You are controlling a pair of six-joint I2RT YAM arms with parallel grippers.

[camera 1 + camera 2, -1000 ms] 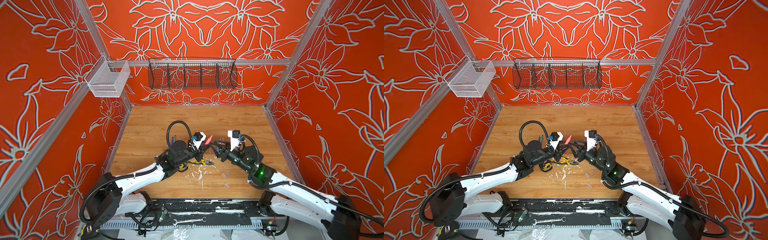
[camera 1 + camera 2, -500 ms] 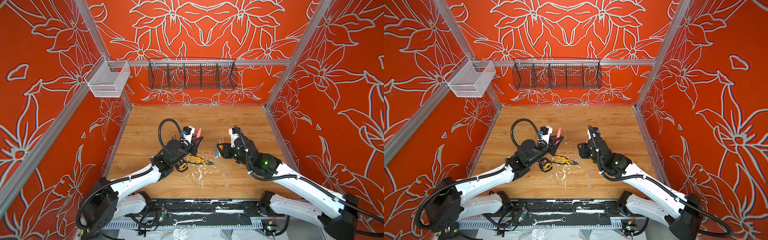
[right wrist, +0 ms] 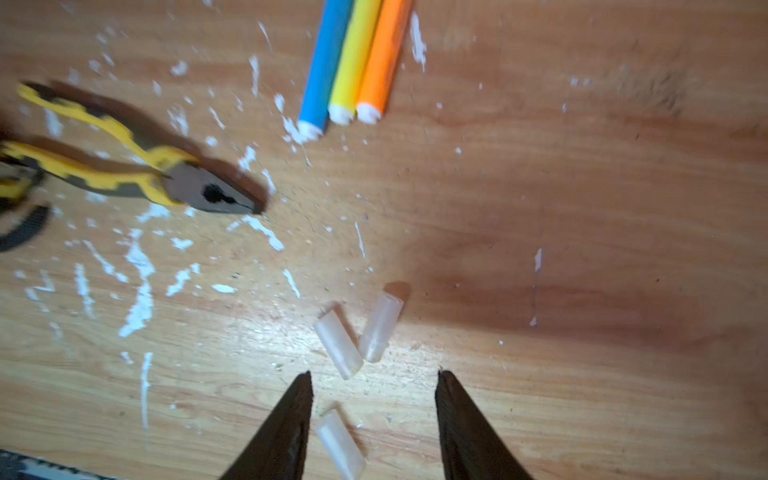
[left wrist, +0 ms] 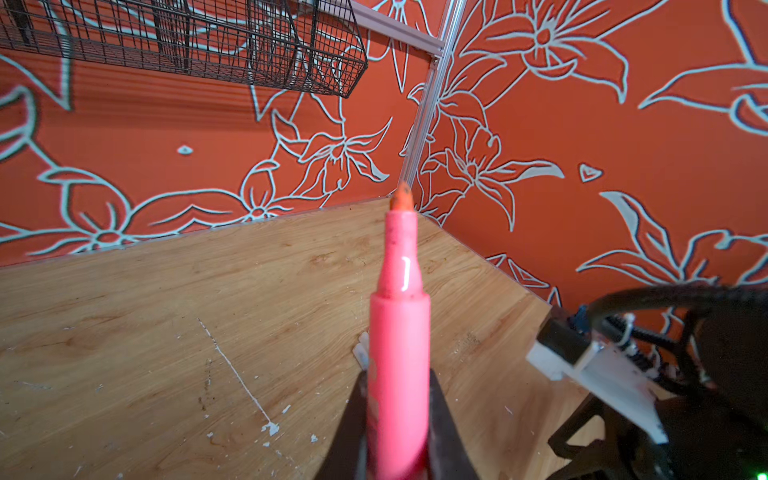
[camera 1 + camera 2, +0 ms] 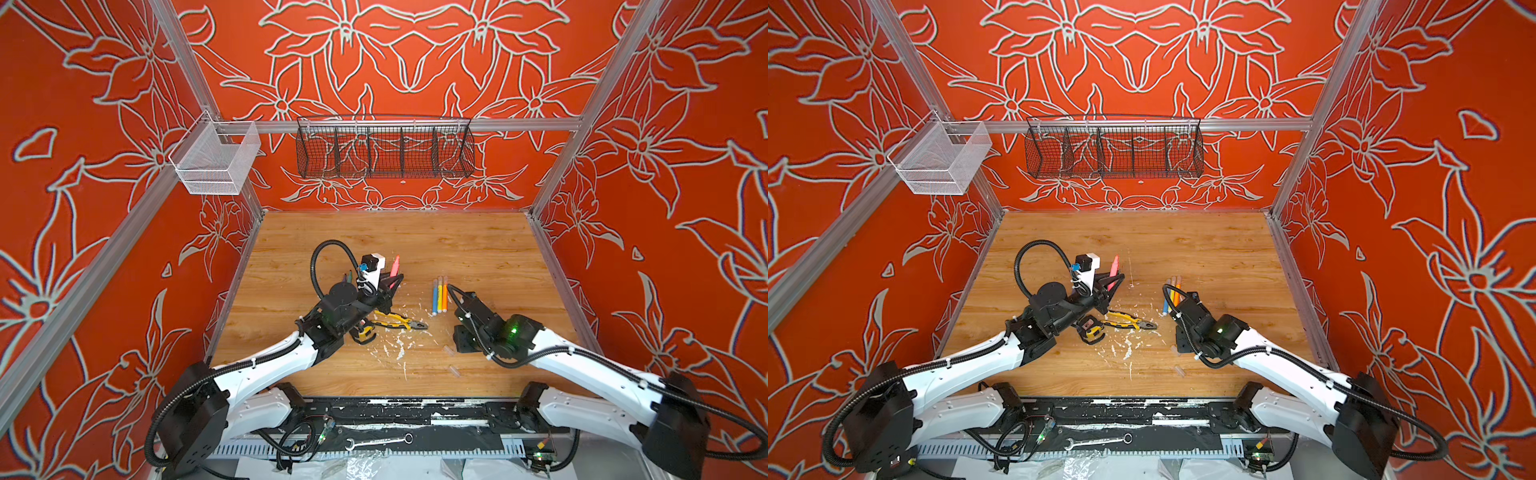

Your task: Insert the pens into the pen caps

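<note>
Pink pen (image 4: 399, 353) clenched in left fingers (image 4: 347, 440); right fingers (image 3: 286, 428) spread apart over clear pen caps (image 3: 337, 350).

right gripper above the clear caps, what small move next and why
Probably lower the right gripper and close on the small clear plastic tube cap lying between its open jaws: the left gripper holds the uncapped pink marker pen, tip outward.
</note>
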